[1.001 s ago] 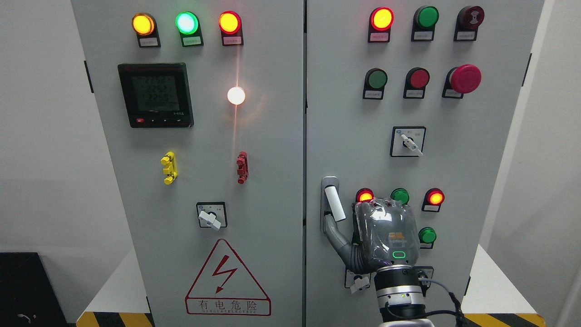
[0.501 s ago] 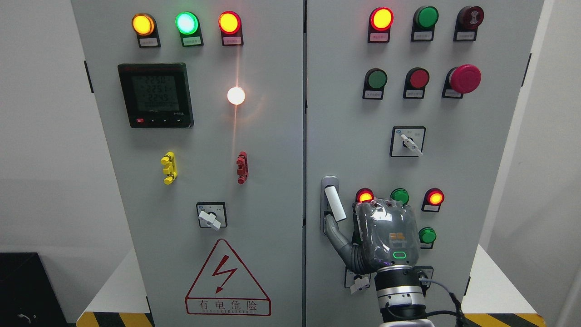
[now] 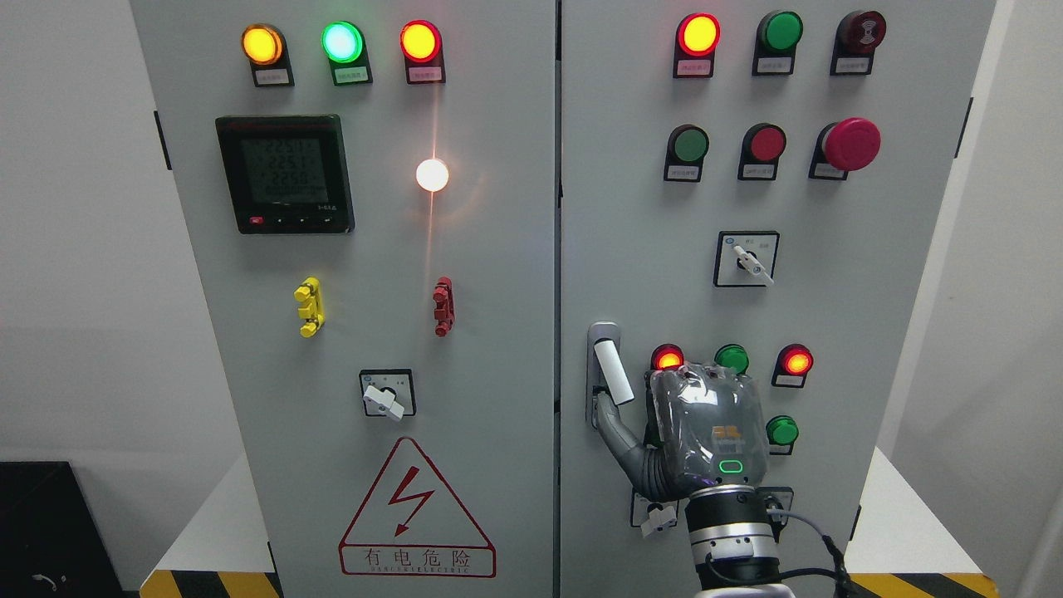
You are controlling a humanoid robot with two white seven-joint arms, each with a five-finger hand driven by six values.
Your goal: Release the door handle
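Now our right hand (image 3: 706,432) sits low on the grey cabinet's right door (image 3: 830,332), thumb touching beneath the white lever door handle (image 3: 612,371), whether our fingers are curled or slack we cannot tell.

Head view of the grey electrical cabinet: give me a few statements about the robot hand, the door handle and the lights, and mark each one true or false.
1. The right hand is in front of the right-hand grey cabinet door. True.
2. The white lever door handle sits on the left-hand door. False: it is at the left edge of the right-hand door.
3. The red mushroom emergency button is on the right-hand door. True.
4. The yellow clip lies right of the dark red clip. False: it lies left of it.
5. The left hand is at the black digital meter. False: only one hand shows.
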